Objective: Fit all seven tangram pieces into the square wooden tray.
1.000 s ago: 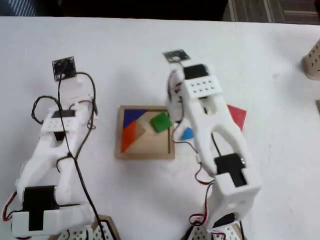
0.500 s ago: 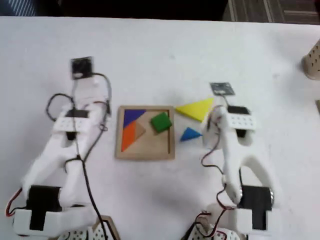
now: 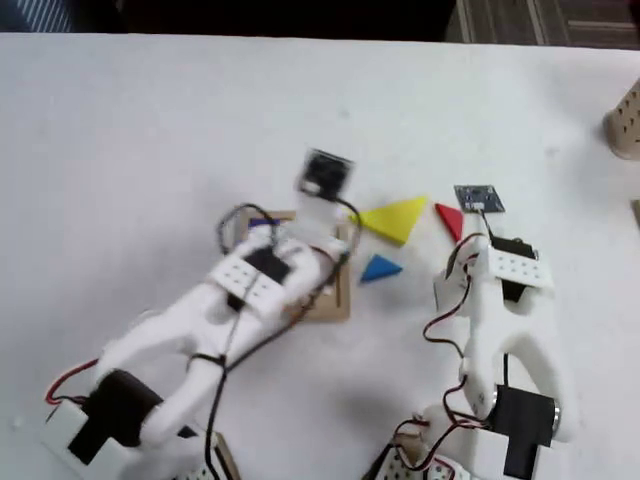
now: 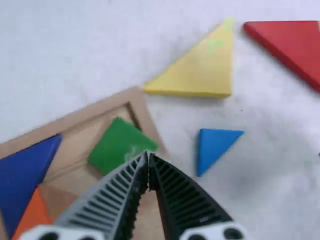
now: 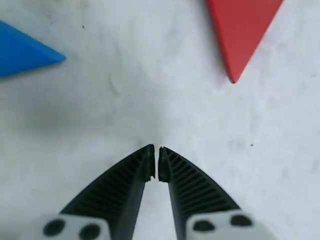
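Note:
The square wooden tray holds a green square, a dark blue piece and an orange piece. My left gripper is shut, its tips over the green square's edge near the tray's rim. In the high view the left arm lies across the tray and hides most of it. On the table to the tray's right lie a yellow triangle, a small blue triangle and a red triangle. My right gripper is shut over bare table, between the blue triangle and the red triangle.
A pale pegged wooden object stands at the table's right edge. The table's far edge runs along the top of the high view, with dark floor beyond. White tabletop lies open behind the tray and to its left.
The right arm has pulled back from the tray to the right, uncovering the yellow and red triangles. The left arm has swung right across the tray, to the green square.

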Action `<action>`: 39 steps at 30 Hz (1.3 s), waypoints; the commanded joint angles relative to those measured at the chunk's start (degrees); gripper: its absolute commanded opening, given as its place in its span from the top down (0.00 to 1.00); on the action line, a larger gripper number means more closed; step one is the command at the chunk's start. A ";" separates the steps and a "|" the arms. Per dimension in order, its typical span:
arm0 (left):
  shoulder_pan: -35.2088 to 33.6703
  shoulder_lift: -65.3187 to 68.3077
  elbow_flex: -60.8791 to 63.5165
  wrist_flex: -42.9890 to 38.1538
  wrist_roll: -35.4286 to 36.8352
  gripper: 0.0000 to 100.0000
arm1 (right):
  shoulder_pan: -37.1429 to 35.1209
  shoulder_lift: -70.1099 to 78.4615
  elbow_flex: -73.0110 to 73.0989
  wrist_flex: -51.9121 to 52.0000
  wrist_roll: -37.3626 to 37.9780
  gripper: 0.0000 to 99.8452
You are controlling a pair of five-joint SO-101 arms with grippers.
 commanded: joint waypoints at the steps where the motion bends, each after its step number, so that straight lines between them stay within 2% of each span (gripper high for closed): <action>1: 4.79 -0.04 -1.85 -8.44 0.00 0.98 | 0.48 -2.07 -0.18 -0.66 1.05 0.98; 8: 3.74 12.09 -8.88 -10.11 0.00 0.98 | 0.48 -2.07 -0.18 -0.66 1.05 0.98; 14: -0.31 19.30 -18.11 -2.46 0.00 0.98 | 0.48 -2.07 -0.18 -0.66 1.05 0.98; 21: -1.19 19.03 -18.55 3.16 0.00 0.98 | 0.48 -2.07 -0.18 -0.66 1.05 0.98; 25: -4.26 18.51 -18.55 7.03 0.00 0.98 | 0.48 -2.07 0.09 -0.75 1.05 0.98; 29: -6.46 18.51 -18.55 7.47 0.00 0.98 | 0.48 -2.07 0.18 -0.75 1.05 0.98; 39: -6.46 18.15 -18.55 8.88 0.00 0.98 | 0.48 -2.07 0.26 -0.75 1.05 0.98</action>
